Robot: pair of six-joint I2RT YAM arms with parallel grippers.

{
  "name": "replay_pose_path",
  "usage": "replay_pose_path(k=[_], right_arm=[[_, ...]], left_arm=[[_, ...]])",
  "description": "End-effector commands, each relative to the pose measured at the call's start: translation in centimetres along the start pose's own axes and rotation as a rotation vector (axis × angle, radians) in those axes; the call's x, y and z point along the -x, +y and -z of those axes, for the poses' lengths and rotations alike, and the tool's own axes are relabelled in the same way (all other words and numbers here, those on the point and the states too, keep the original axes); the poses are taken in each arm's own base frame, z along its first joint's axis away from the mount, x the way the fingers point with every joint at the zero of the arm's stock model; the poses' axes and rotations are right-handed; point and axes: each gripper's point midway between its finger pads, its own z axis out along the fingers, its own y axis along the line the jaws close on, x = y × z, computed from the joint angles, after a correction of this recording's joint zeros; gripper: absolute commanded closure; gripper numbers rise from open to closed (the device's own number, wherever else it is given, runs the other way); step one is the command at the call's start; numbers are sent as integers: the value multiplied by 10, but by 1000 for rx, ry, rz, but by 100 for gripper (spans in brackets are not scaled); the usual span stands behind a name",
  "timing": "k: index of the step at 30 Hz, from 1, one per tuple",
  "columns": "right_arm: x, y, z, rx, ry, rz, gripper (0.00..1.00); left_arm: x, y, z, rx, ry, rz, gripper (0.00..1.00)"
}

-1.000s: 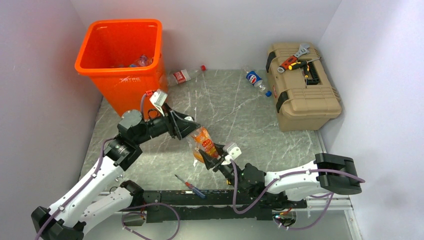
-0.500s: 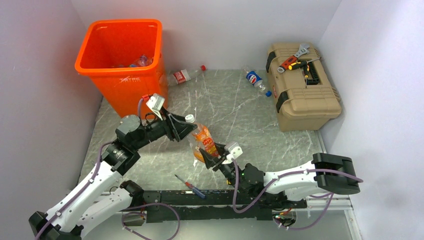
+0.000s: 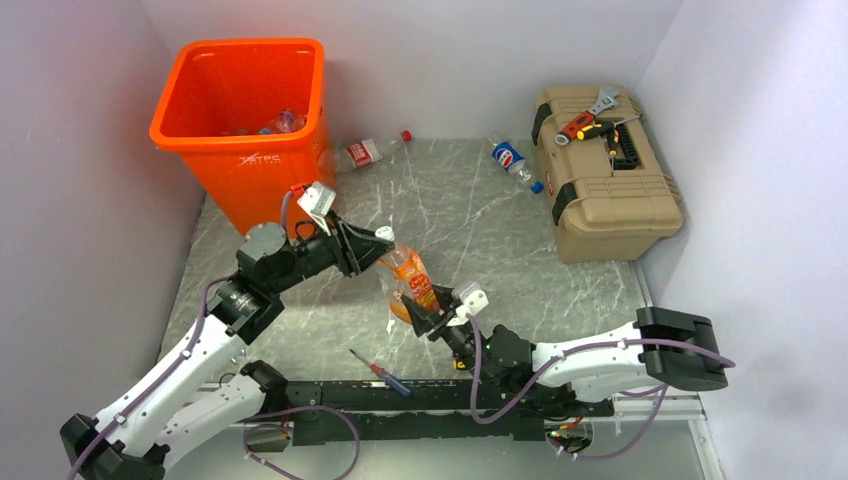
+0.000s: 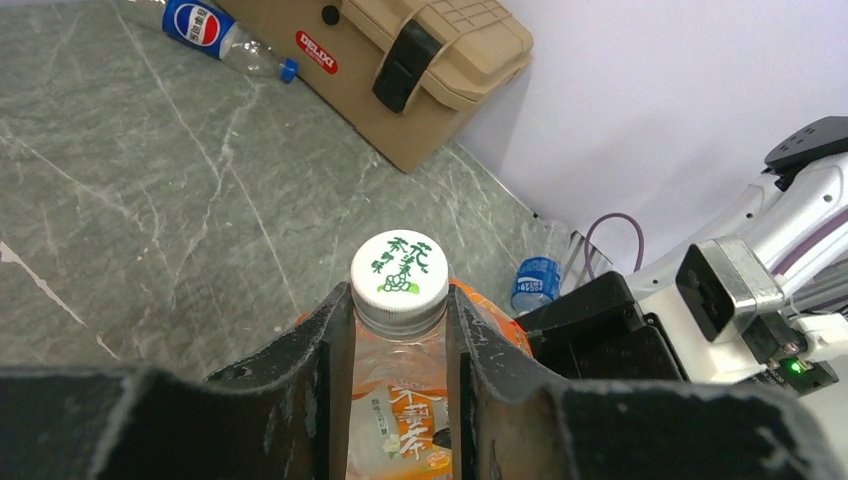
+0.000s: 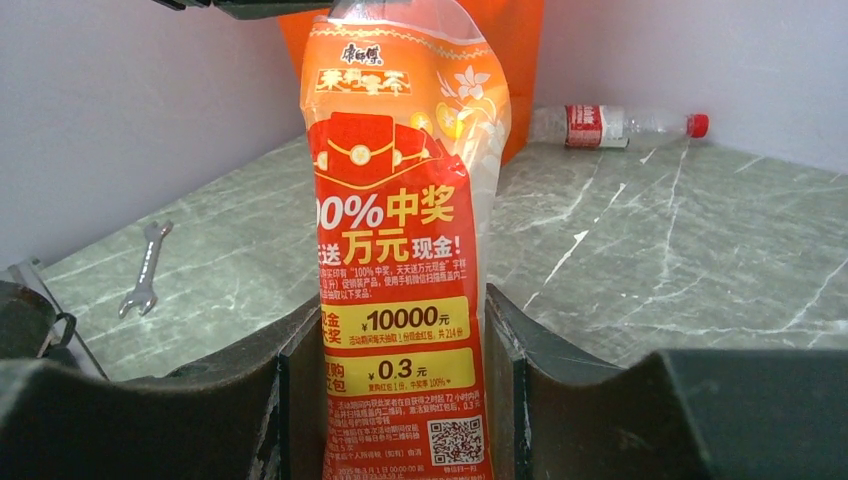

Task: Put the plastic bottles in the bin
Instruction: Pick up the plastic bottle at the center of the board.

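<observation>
A clear plastic orange-labelled bottle [image 3: 408,278] hangs tilted above the middle of a grey, marble-veined surface [image 3: 480,230], gripped near both ends. The left gripper [image 4: 398,335] is closed on its ribbed neck just under a white printed cap, with a dark finger touching each side. The right gripper [image 5: 400,350] is closed on the lower body, its fingers pressing a glossy red-and-orange wrapper. The bottle's base is cut off in the right wrist view but shows past that gripper's fingers from above.

At far left, the tall square bright-orange bin [image 3: 262,165] has smooth walls and a rolled rim. Its white lettering is too small to read. Its walls hide most of the inside, and only a few clear bottles [image 3: 283,122] show at the bottom.

A red-capped bottle [image 3: 370,150] lies just right of the bin. A blue-labelled bottle [image 3: 515,160] lies beside a tan toolbox [image 3: 610,200] with black latches. A slim screwdriver [image 3: 380,372] lies near the arm bases. A small metal wrench [image 5: 145,268] lies flat on the surface.
</observation>
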Motion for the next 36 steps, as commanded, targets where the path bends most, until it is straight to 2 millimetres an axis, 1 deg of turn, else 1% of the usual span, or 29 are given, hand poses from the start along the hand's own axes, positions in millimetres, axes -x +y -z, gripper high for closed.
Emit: replay_pose_path(k=[1, 2, 3, 4, 6, 9, 10, 11, 13, 15, 17, 18, 20, 21, 24, 26, 27, 28, 30, 31, 32, 34, 36], right_arm=[[13, 11, -1, 51, 22, -46, 49], [15, 12, -1, 49, 34, -66, 24], [17, 12, -1, 47, 49, -73, 3], [19, 13, -1, 49, 67, -73, 1], [26, 17, 0, 66, 108, -73, 0], [48, 27, 2, 114, 179, -83, 0], [59, 30, 2, 124, 198, -94, 0], [70, 32, 2, 135, 212, -102, 0], [91, 38, 6, 191, 230, -105, 0], [113, 41, 11, 236, 220, -106, 0], [125, 38, 17, 252, 211, -113, 0], [127, 31, 18, 233, 204, -110, 0], [123, 26, 23, 232, 200, -113, 0], [120, 24, 26, 231, 201, -112, 0], [110, 17, 33, 230, 203, -110, 0], [107, 12, 39, 230, 197, -115, 0], [108, 9, 42, 231, 190, -120, 0], [106, 6, 45, 231, 190, -120, 0], [104, 0, 51, 231, 183, -126, 0], [103, -3, 54, 232, 178, -130, 0], [100, -5, 57, 232, 178, -129, 0], [101, -10, 62, 232, 173, -133, 0], [100, -13, 65, 231, 174, -133, 0]], left_arm=[[31, -26, 2, -70, -44, -72, 100], [37, -28, 3, -66, -58, -84, 100], [39, -26, 3, -47, -55, -91, 100], [45, -25, 4, -30, -64, -104, 100], [62, -25, 7, 7, -98, -144, 100], [96, -27, 14, 78, -152, -219, 100], [111, -29, 17, 103, -170, -254, 100], [125, -26, 20, 152, -182, -277, 100], [158, -16, 26, 283, -217, -332, 100], [195, 6, 32, 470, -270, -409, 100], [235, 20, 41, 636, -327, -512, 100], [261, 20, 48, 706, -373, -570, 100], [301, 35, 57, 868, -425, -657, 100], [319, 45, 62, 948, -440, -675, 100], [362, 70, 77, 1098, -526, -691, 100], [385, 84, 90, 1168, -612, -691, 100], [396, 94, 99, 1210, -648, -698, 100], [402, 104, 104, 1249, -665, -714, 100], [404, 136, 106, 1323, -647, -726, 100], [400, 155, 103, 1337, -619, -724, 100], [393, 177, 98, 1350, -590, -721, 100], [378, 210, 91, 1347, -531, -707, 100], [366, 239, 86, 1346, -479, -683, 100]])
